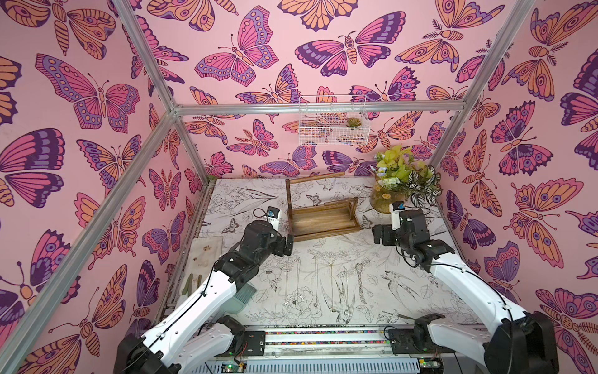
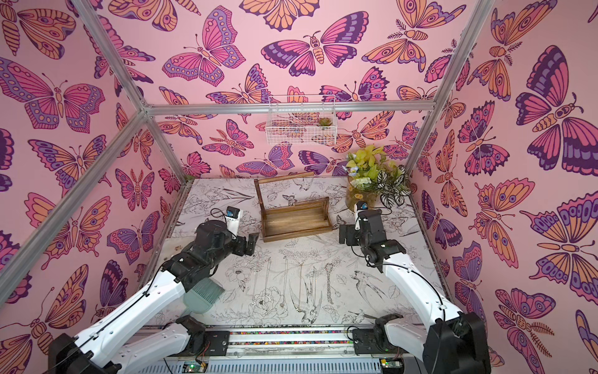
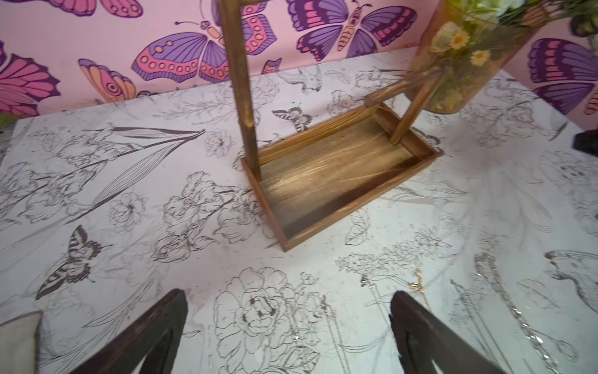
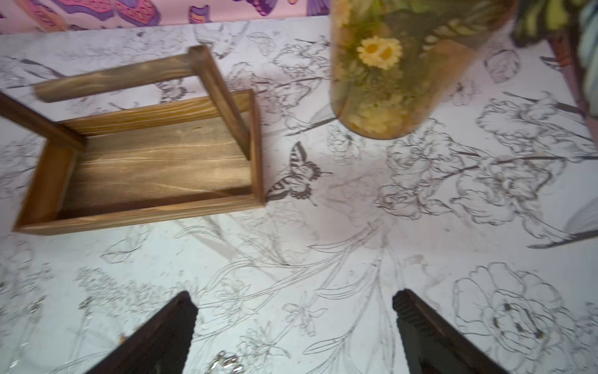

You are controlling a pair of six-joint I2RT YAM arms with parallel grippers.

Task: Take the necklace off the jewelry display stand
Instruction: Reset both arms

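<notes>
Wooden stand shows no chain on either bar. Several necklaces lie stretched on the surface in front of it, lengthwise towards the robot, between the arms. Left hand and right hand gape, released and empty, flanking the stand.

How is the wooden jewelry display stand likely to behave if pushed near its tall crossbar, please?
The jewelry display stand looks rigid, being wood. Its tall crossbar over a narrow tray suggests it may tip. Empty, it is probably light and could slide on the tabletop.
</notes>
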